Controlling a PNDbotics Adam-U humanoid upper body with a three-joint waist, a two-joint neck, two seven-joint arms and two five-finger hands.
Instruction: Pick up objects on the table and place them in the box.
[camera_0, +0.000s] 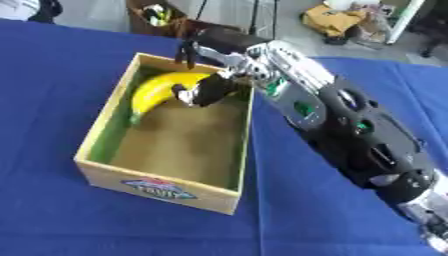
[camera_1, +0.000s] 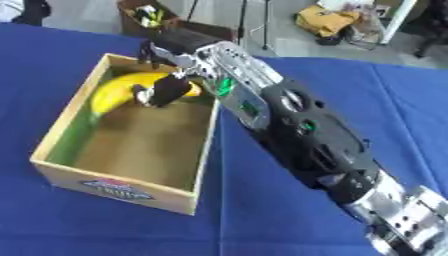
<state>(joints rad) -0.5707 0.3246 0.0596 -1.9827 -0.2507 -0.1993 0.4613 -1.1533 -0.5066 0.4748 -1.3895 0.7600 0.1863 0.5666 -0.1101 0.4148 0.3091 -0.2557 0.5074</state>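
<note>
An open cardboard box (camera_0: 162, 187) with a green inner lining stands on the blue table, left of centre. A yellow banana (camera_0: 156, 91) is in the air above its floor, at my right hand, curving down along the left wall. My right hand (camera_0: 226, 41) reaches over the box's far half. Its dark fingers (camera_0: 206, 92) are open over the banana's right end. The arm (camera_0: 350, 125) runs in from the lower right, passing over the box's right wall. My left hand shows in neither view.
Blue cloth (camera_0: 52, 100) covers the table around the box. Beyond the table's far edge, the floor holds a brown crate (camera_0: 156, 17) and a yellow bag (camera_0: 332, 20).
</note>
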